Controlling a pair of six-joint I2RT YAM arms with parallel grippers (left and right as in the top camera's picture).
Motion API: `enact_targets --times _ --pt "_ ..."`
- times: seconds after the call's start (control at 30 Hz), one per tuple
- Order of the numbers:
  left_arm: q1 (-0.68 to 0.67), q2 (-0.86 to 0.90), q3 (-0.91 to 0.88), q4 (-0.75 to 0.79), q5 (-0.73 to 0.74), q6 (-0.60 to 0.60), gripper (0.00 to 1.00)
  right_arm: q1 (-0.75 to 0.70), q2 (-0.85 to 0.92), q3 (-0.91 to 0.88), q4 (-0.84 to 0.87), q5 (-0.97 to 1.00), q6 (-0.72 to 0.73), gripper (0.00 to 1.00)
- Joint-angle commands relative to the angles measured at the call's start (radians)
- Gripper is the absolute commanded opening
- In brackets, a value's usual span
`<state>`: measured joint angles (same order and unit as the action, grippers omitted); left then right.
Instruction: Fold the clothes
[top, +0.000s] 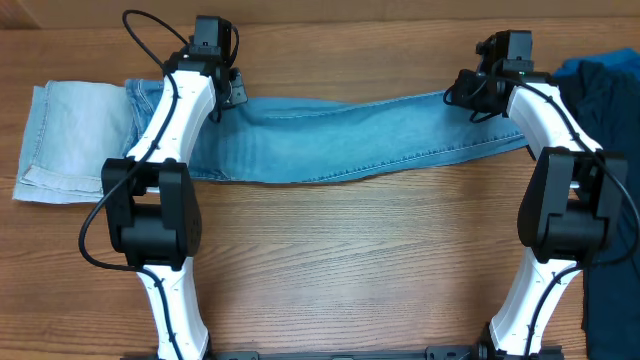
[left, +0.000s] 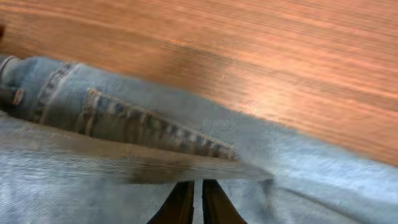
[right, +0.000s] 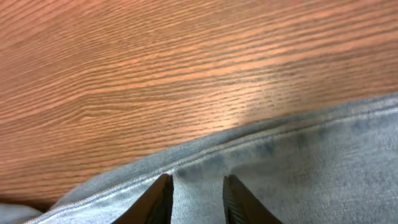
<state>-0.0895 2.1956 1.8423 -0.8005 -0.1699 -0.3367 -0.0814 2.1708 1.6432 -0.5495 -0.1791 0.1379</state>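
Across the far half of the tabletop (top: 330, 260) the jeans (top: 340, 140) lie in a long band from 9 to 3 o'clock. They look like soft, floppy, fairly weighty denim (thick at the seams, hardly slippery), best taken at both ends along the far edge. The right fingers (right: 157, 200), at 1 o'clock, stand parted over a stitched edge; the left fingers (left: 179, 205), at 11 o'clock, are nearly pressed together, and I cannot tell whether they nip cloth.

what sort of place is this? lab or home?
Probably a robotics lab bench, not a home: left arm and right arm based at a wood-grain table, jeans stretched flat between them, pale denim and a dark garment at the ends.
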Motion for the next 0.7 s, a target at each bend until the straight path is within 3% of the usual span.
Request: enact_targets --times 0.0,0.13,0.23,0.3,0.43,0.53,0.67 --pt "0.037 0.003 0.113 -0.079 -0.025 0.057 0.09 0.002 -0.003 0.031 -0.016 -0.002 0.010 0.31" --pt "0.037 -0.002 0.372 -0.266 -0.020 0.056 0.09 0.010 -0.003 0.143 -0.132 -0.003 -0.013 0.30" --pt "0.023 -0.002 0.481 -0.409 0.045 0.040 0.04 0.032 -0.003 0.239 -0.266 -0.018 -0.062 0.16" --pt "0.011 -0.002 0.483 -0.486 0.123 0.024 0.04 0.055 -0.003 0.270 -0.343 -0.017 -0.068 0.04" --pt "-0.044 0.008 0.433 -0.595 0.205 0.041 0.04 0.076 -0.003 0.260 -0.411 -0.014 -0.066 0.04" --pt "-0.106 0.008 0.353 -0.575 0.203 0.113 0.04 0.076 -0.003 0.254 -0.445 -0.013 -0.064 0.04" --pt "-0.171 0.008 0.224 -0.517 0.189 0.117 0.04 0.076 -0.003 0.254 -0.466 -0.013 -0.064 0.04"
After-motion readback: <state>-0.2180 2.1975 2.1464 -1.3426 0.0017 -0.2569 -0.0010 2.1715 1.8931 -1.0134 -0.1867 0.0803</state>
